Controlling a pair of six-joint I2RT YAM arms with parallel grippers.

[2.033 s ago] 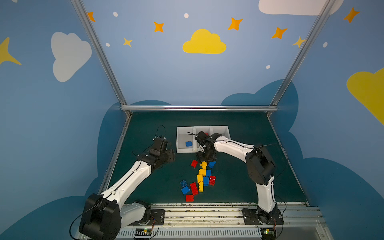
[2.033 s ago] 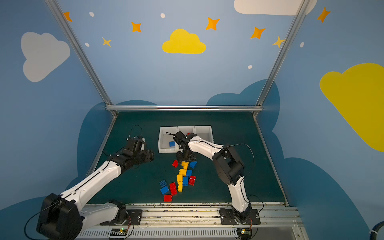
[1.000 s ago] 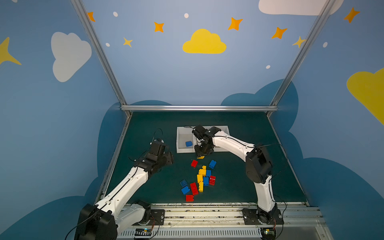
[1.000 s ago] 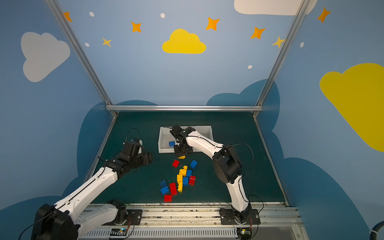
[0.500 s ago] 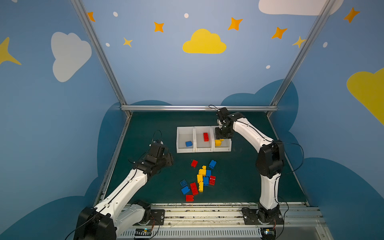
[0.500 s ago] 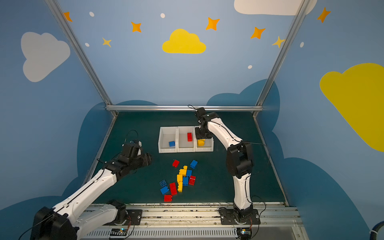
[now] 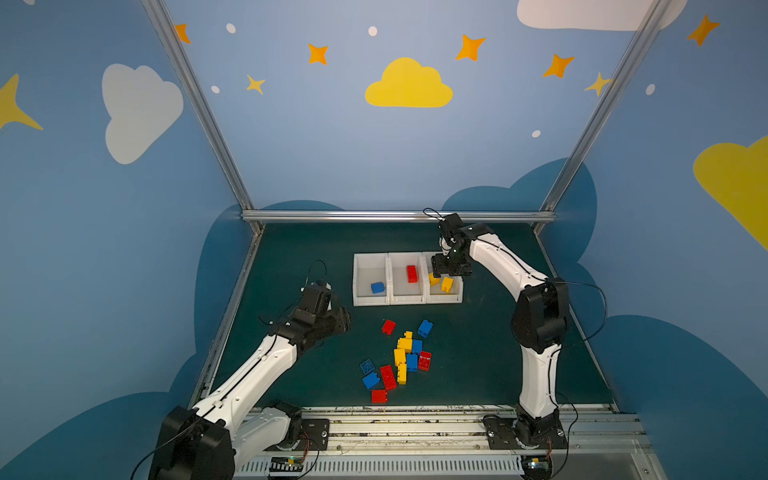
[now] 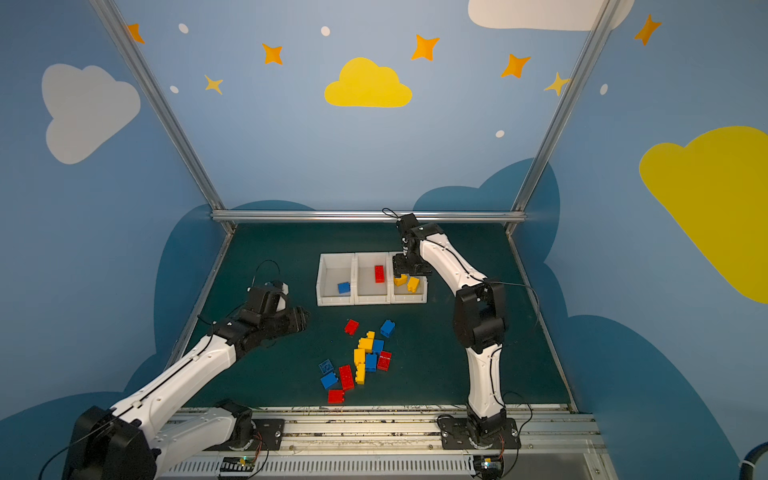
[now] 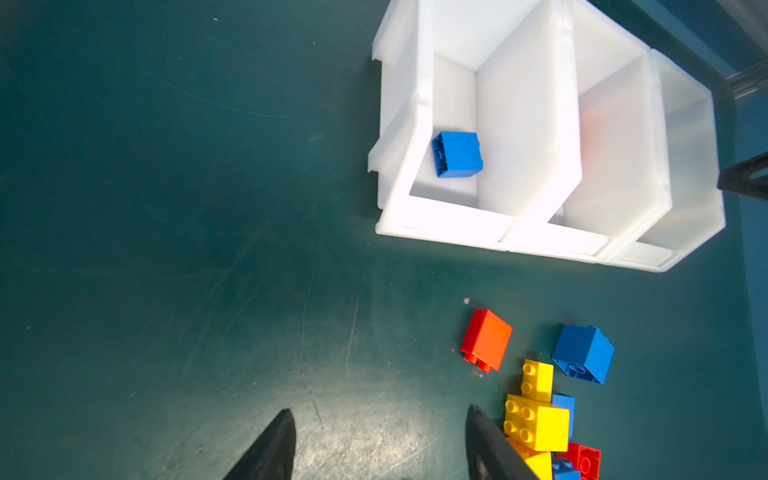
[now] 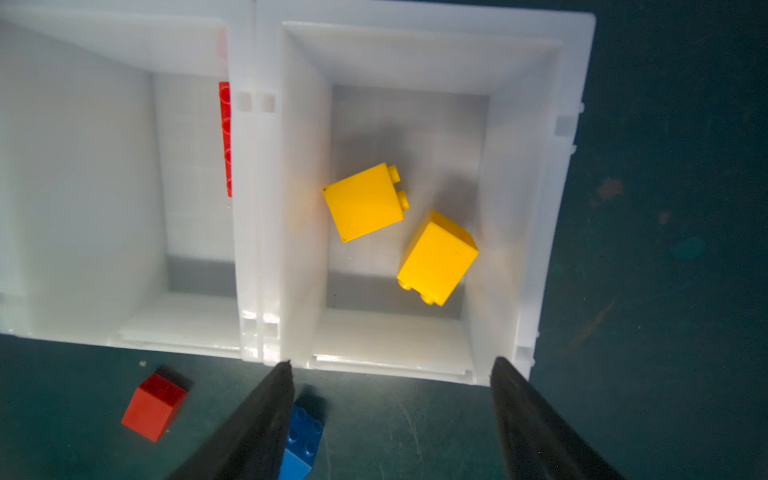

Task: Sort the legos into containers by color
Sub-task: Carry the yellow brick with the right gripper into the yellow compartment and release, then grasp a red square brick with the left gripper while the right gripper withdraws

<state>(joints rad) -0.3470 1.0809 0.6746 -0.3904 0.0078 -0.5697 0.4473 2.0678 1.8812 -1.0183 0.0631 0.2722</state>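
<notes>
Three white bins stand in a row at the back of the mat. The left bin [image 7: 371,302] holds a blue lego [image 7: 377,287], the middle bin [image 7: 407,301] a red lego [image 7: 412,274]. Two yellow legos [image 10: 365,201] [image 10: 436,257] lie in the right bin [image 7: 445,300]. My right gripper [image 10: 391,361] hangs open and empty over that bin. Loose red, blue and yellow legos [image 7: 404,344] lie in a pile in front of the bins. Left of the pile, my left gripper [image 9: 379,409] is open above bare mat.
A lone red lego [image 9: 486,338] and a blue lego [image 9: 584,353] lie between the pile and the bins. Metal rails border the mat at the back and sides, and the arm bases sit on the front rail.
My right gripper carried a yellow lego from the pile to the right bin and opened; a second yellow lego now lies there. The left arm drew back slightly and is still moving slowly.
</notes>
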